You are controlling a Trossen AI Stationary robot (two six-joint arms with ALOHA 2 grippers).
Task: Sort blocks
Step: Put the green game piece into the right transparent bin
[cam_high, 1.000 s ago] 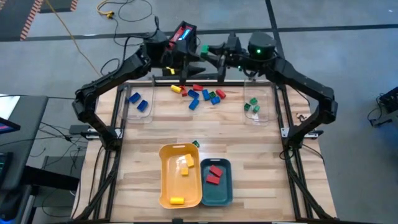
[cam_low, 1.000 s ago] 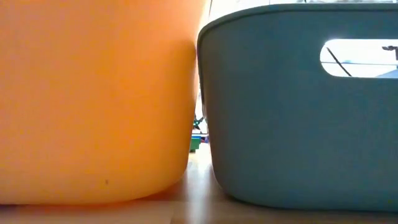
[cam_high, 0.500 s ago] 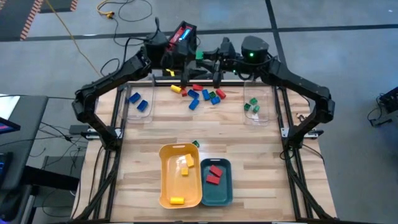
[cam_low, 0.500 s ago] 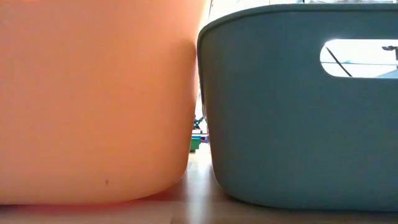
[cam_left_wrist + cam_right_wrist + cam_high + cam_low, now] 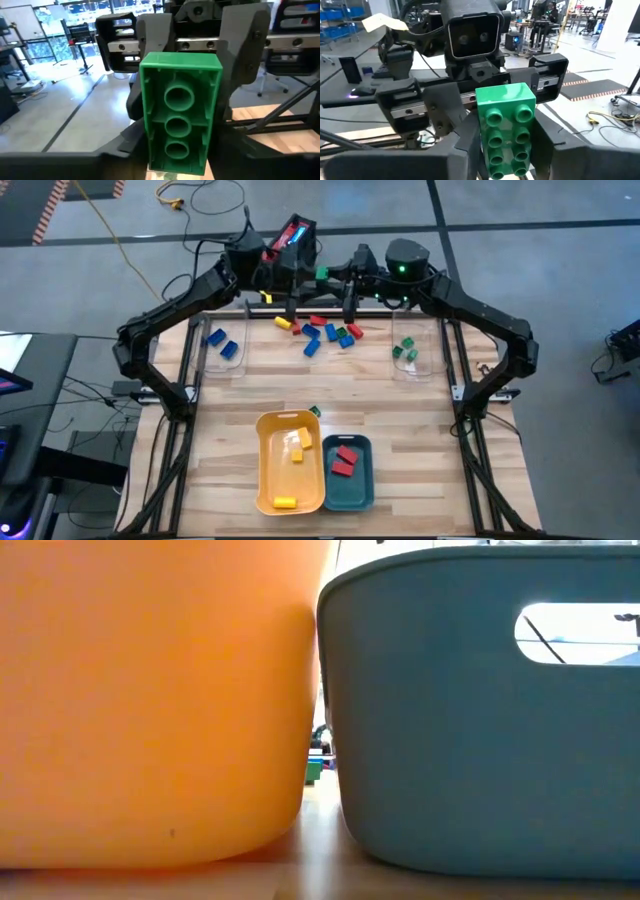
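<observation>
Two trays sit at the near edge: one yellow tray (image 5: 266,480) and one teal tray (image 5: 364,488). Two clear containers sit farther back, the left container (image 5: 236,363) and the right container (image 5: 420,365).

- Yellow tray: three yellow blocks (image 5: 284,502).
- Teal tray: two red blocks (image 5: 342,468).
- Left container: two blue blocks (image 5: 216,336).
- Right container: two or three green blocks (image 5: 407,348).
- Far middle of the table: about eight loose blocks (image 5: 310,347).
- By the yellow tray's far corner: one stray green block (image 5: 314,411).
- Above the far edge: one raised green block (image 5: 322,273).

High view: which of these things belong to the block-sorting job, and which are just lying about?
Job:
- green block, gripped between left hand and right hand
- loose blocks
- yellow tray
- teal tray
- clear containers holding sorted blocks

Lying about:
- yellow cable on the floor
- striped floor tape
</observation>
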